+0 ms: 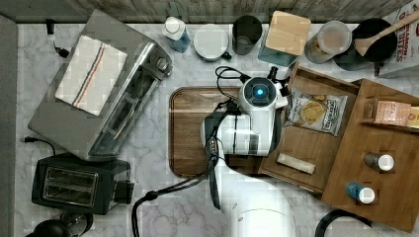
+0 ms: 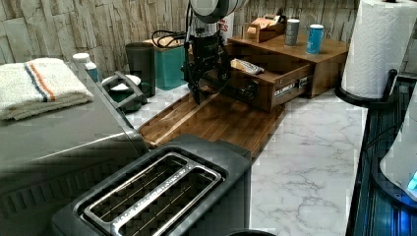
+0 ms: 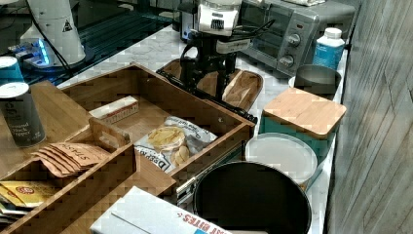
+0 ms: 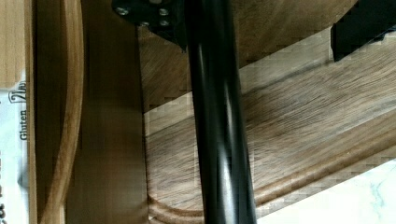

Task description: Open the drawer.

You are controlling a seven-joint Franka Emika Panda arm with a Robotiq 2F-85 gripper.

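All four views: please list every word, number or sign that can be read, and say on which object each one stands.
"Gluten": on the white packet in the drawer, wrist view.
"BITES": red letters on the white box, right view's lower edge.
Triangle warning sign: on the white robot base, right view.
Chips bag, spice tin, brown packets, drawer front label: print too blurred to read.

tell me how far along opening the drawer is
Mostly done: the drawer is pulled well out of the cabinet, with its chip bag in plain sight. In hand: the gripper is at the black handle. Left: letting go and backing away.
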